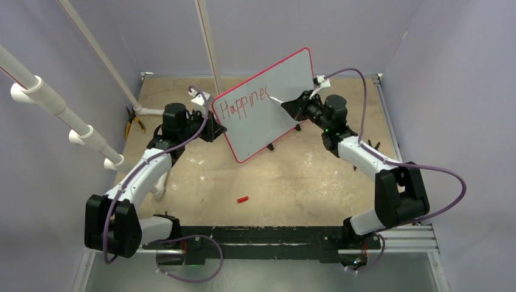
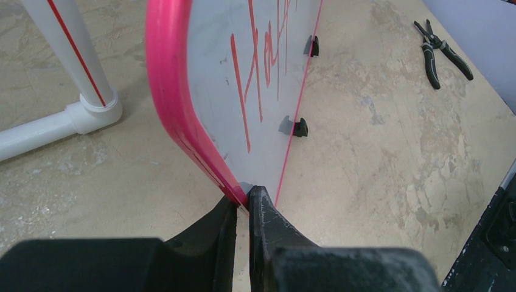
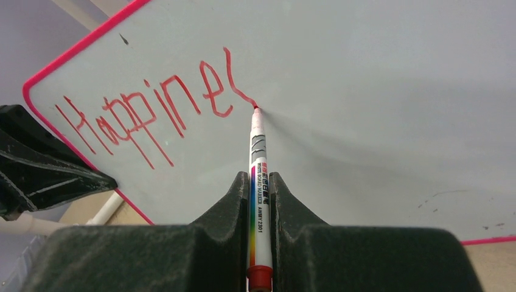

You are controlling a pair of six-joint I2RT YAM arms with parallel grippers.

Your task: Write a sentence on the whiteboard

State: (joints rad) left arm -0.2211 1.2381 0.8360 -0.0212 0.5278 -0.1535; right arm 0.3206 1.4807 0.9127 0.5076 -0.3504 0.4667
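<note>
The whiteboard [image 1: 277,91] stands tilted on black feet, with a red rim and a pale surface. Red lettering [image 1: 243,102] on it reads "Happines", the last letter half drawn; it also shows in the right wrist view [image 3: 146,112]. My left gripper [image 2: 244,204] is shut on the whiteboard's red rim [image 2: 182,115] at its left side [image 1: 214,125]. My right gripper [image 3: 260,182] is shut on a white marker [image 3: 258,176] with a rainbow stripe. The marker's red tip [image 3: 255,109] touches the board at the end of the last stroke. In the top view the marker [image 1: 275,99] points left from my right gripper [image 1: 291,104].
A red marker cap [image 1: 243,199] lies on the tan table in front of the board. Pliers [image 1: 132,123] lie at the far left; the left wrist view [image 2: 439,53] shows another pair. White pipes [image 1: 91,131] cross the left side, and one post [image 1: 210,55] rises behind the board.
</note>
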